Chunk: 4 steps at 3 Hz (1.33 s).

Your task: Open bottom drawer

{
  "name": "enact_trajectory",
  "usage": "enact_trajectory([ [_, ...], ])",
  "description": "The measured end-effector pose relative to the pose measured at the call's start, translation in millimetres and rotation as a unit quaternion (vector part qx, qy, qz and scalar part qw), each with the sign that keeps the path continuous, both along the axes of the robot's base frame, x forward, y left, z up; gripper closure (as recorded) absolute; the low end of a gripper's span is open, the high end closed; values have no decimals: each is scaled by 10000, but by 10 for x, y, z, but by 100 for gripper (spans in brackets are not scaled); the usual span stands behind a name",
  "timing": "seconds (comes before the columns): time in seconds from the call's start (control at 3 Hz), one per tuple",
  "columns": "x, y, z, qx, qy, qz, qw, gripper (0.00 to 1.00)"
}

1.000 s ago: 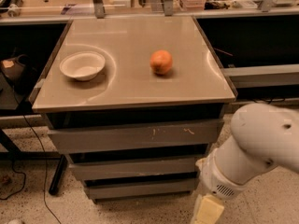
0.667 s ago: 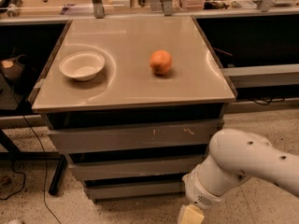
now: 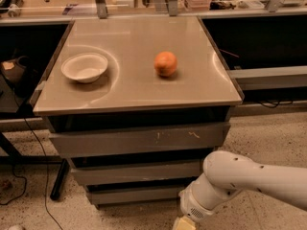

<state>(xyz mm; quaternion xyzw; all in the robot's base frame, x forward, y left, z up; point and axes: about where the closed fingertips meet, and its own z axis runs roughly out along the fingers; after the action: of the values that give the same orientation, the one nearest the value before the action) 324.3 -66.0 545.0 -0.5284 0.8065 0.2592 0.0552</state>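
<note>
- My gripper (image 3: 184,223) had swung further left and lower, reaching the bottom edge of the view. Whether it stood wide or narrow I could not tell.
- The bottom drawer (image 3: 136,194) lay just up and left of it, shut, so I judged the pull had not begun.
- The bowl (image 3: 85,67) and orange (image 3: 166,63) sat well above on the cabinet top (image 3: 139,97). Nothing stood between gripper and drawer.
</note>
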Motion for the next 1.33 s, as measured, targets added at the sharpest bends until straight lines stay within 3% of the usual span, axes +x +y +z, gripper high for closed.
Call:
enact_trajectory([
  [0.33,-13,50,-93,8,64,107,9999,0],
  [0.67,151,29,-445,-15,-14,162,9999,0],
  [1.33,604,-104,-1493,3,-170,5,9999,0],
])
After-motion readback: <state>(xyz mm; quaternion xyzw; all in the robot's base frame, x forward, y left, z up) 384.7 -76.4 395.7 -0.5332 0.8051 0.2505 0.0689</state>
